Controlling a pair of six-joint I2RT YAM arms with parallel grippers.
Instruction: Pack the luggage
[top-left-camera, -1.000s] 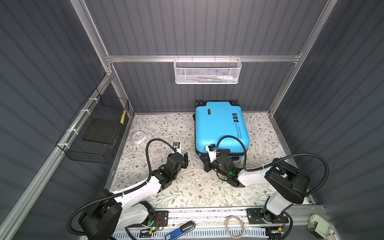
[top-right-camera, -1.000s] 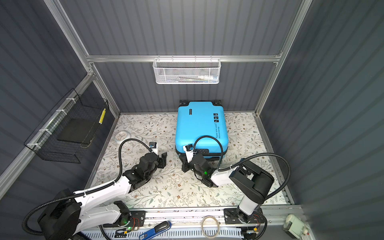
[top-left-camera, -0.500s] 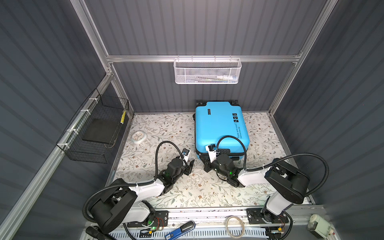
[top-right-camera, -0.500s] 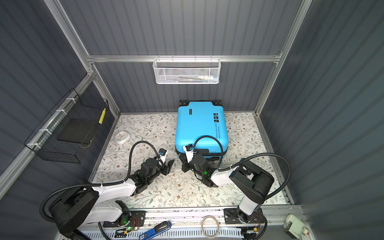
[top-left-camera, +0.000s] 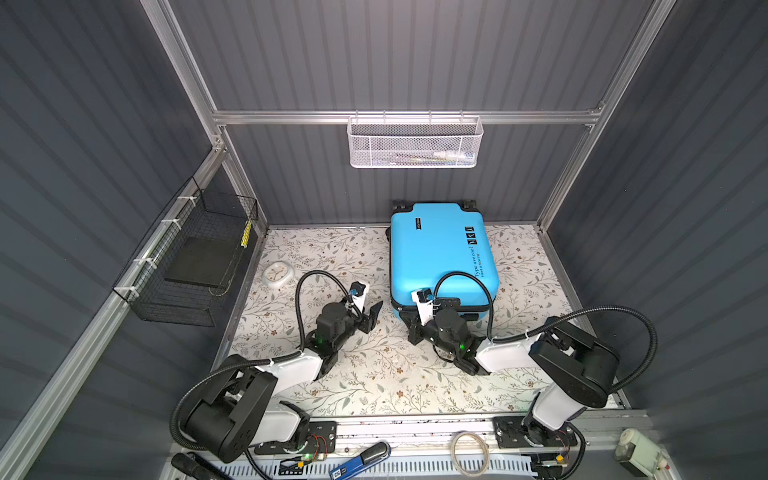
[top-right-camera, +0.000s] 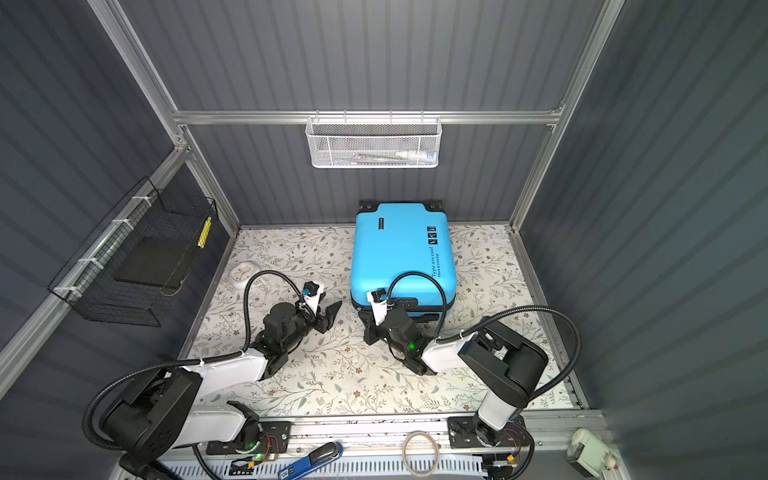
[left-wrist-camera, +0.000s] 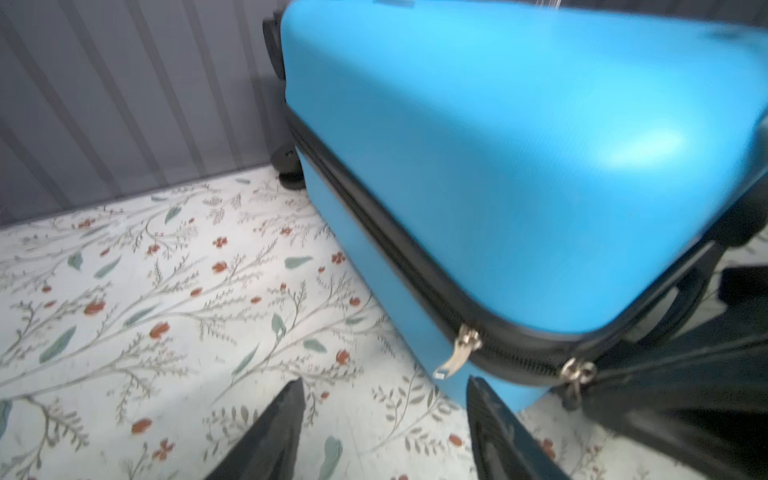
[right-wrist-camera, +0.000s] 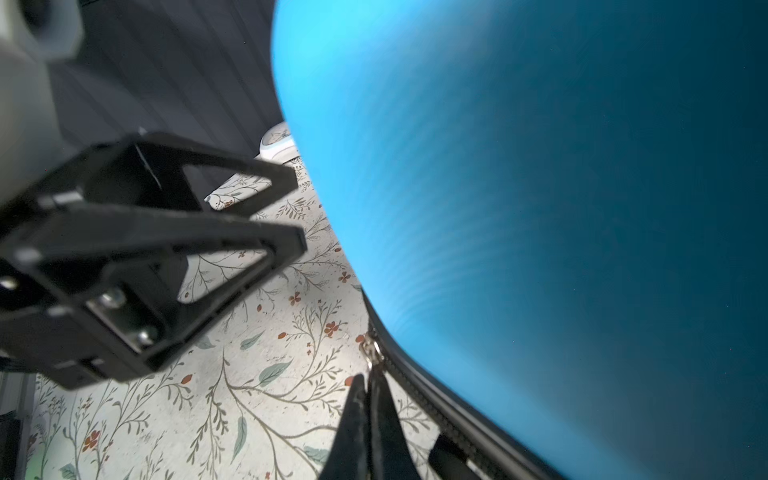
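Swinging in from the left, our left gripper (left-wrist-camera: 384, 382) now hovers spread beside the free zipper pull (left-wrist-camera: 457, 357) of the closed blue suitcase (top-left-camera: 440, 253), which lies flat by the back wall. Our right gripper (right-wrist-camera: 370, 384) stays pinched on the second zipper pull (right-wrist-camera: 371, 353), so unzipping looks close.

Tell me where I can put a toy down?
Free: between suitcase and right wall; between clock, back wall and suitcase; along the front rail. Crowded: suitcase's near corner, with left tool open and right tool pinching a zipper pull.
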